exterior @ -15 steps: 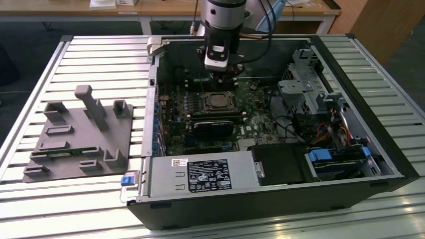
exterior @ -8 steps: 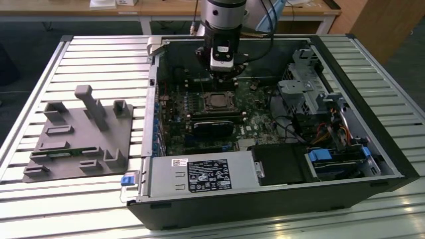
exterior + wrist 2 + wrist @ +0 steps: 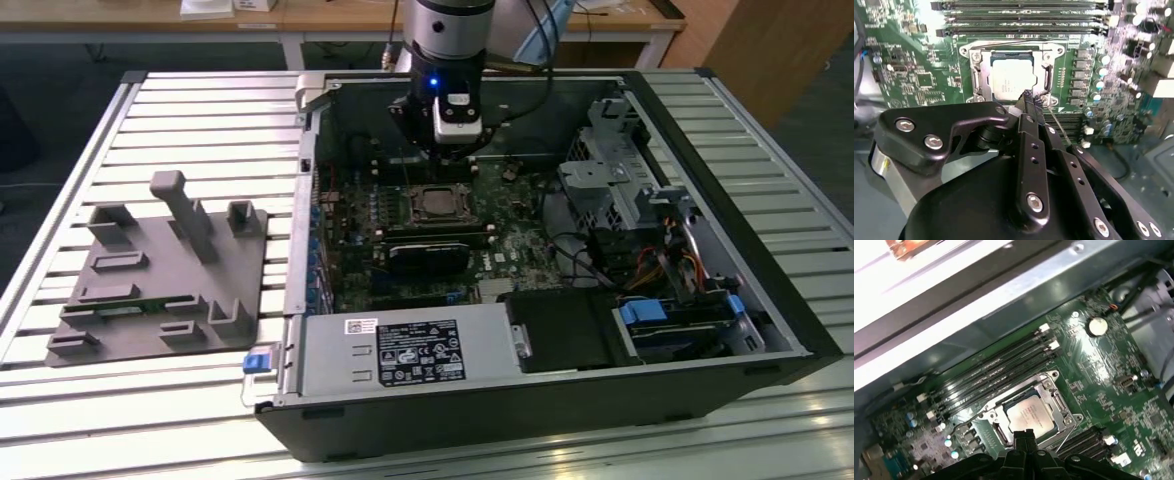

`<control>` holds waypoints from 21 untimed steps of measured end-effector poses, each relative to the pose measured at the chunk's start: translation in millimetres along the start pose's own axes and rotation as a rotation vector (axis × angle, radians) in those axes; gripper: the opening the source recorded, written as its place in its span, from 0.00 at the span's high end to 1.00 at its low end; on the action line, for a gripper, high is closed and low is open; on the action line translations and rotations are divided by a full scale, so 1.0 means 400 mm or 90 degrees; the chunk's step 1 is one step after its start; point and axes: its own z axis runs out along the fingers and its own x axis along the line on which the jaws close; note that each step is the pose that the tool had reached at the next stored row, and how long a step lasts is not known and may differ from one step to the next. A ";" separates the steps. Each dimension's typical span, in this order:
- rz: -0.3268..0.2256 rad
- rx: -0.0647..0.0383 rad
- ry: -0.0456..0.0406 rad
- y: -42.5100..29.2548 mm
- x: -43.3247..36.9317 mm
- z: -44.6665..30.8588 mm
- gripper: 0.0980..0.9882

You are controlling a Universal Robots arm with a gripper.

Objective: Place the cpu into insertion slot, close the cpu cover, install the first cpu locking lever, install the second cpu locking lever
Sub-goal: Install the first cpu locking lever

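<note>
cpu (image 3: 1012,80) seated under cpu cover (image 3: 979,75), gripper (image 3: 1029,101) closed, tips just beside the cover's edge

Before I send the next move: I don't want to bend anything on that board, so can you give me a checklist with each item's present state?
1. Square silver metal cpu cover lying down flat: ok.
2. Pale silvery-beige square cpu sitting level in the cover's window: ok.
3. Thin wire locking lever hooked down: cannot tell.
4. Black gripper shut, above the cover: ok.
5. Nothing pinched between its tips: ok.
</note>
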 end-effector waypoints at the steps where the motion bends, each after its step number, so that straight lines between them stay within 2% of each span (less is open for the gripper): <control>1: -0.010 0.000 -0.0001 0.000 0.000 0.000 0.99; 9: -0.083 -0.002 -0.0011 0.000 0.000 0.000 0.99; 10: -0.088 -0.003 -0.0027 0.000 0.000 0.000 0.99; 14: -0.097 -0.014 -0.0185 0.000 0.000 0.000 0.99; 16: -0.108 -0.018 -0.0191 0.000 0.000 0.000 0.99; 21: -0.164 -0.018 -0.0178 0.000 0.000 0.000 0.99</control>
